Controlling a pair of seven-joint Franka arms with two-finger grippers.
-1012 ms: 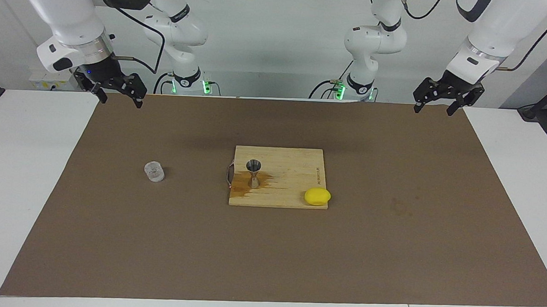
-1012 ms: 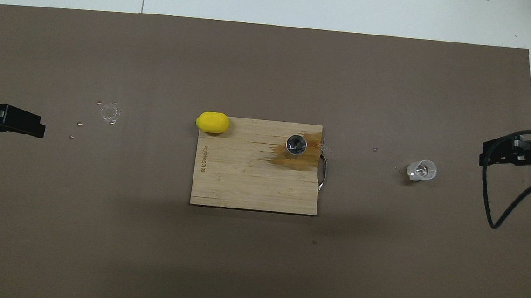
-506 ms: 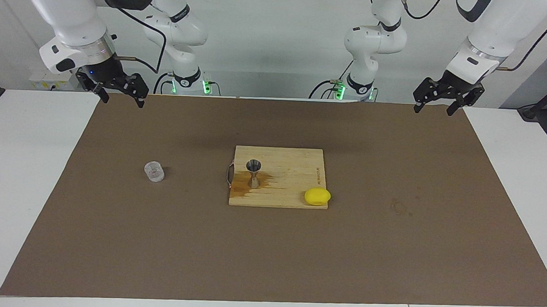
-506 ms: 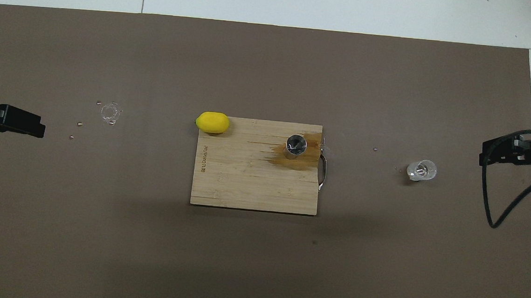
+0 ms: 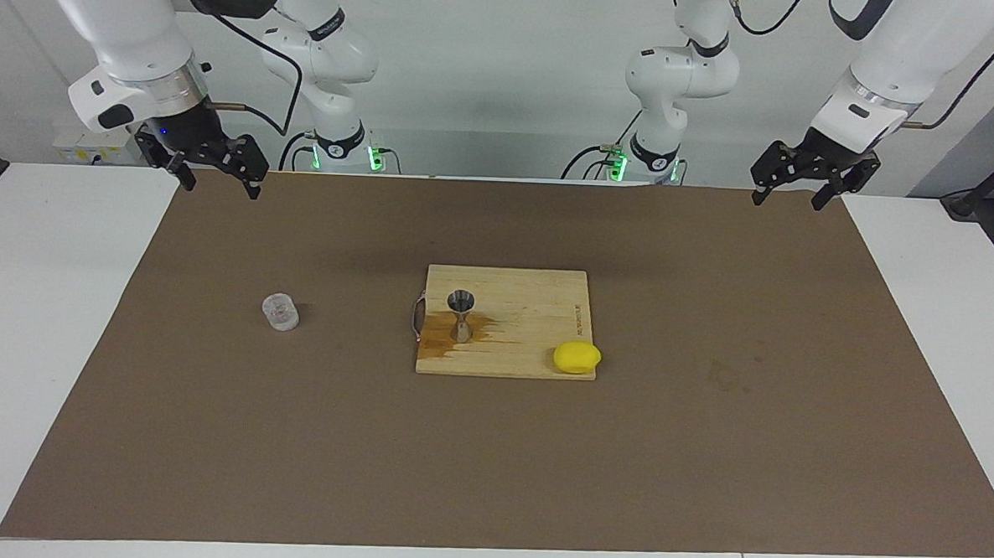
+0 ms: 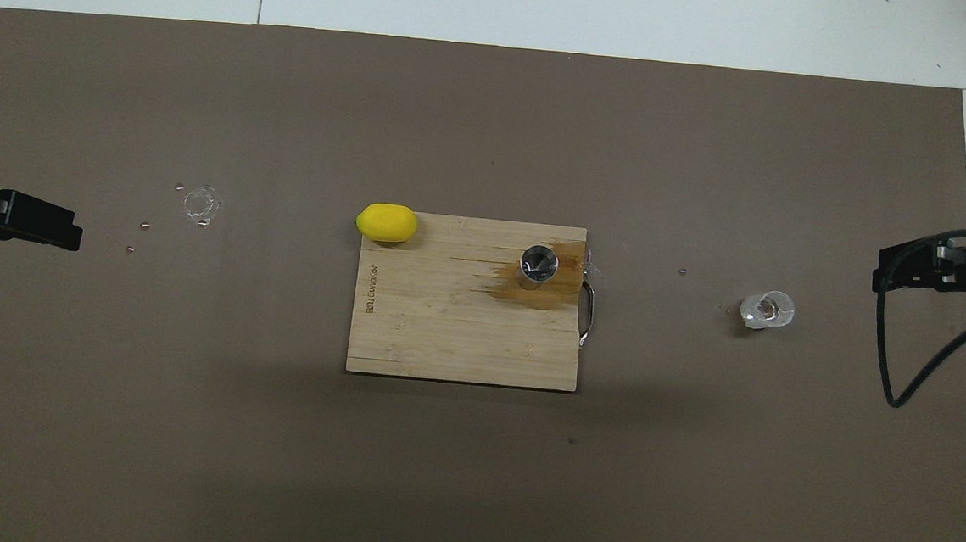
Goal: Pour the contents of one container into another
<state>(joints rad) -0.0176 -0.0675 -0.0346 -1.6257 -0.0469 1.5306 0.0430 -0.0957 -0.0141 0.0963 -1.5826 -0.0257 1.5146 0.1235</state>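
Observation:
A small clear glass tumbler (image 5: 281,312) stands upright on the brown mat toward the right arm's end of the table. The silvery hourglass jigger (image 5: 461,315) stands upright on a wooden cutting board (image 5: 529,301) mid-table, in a brown wet stain (image 6: 543,290). My right gripper (image 5: 220,185) hangs open and holds nothing, in the air over the mat's corner by its own base, well apart from the tumbler. At the other corner on the robots' side my left gripper (image 5: 786,199) hangs the same way, open with nothing in it.
A yellow lemon (image 5: 577,357) lies at the board's corner farthest from the robots, toward the left arm's end. A metal handle (image 6: 587,312) sticks out of the board's edge beside the jigger. A wet ring and droplets (image 6: 200,203) mark the mat toward the left arm's end.
The right gripper has shifted slightly in the air. The left arm, tumbler, jigger and lemon have not moved.

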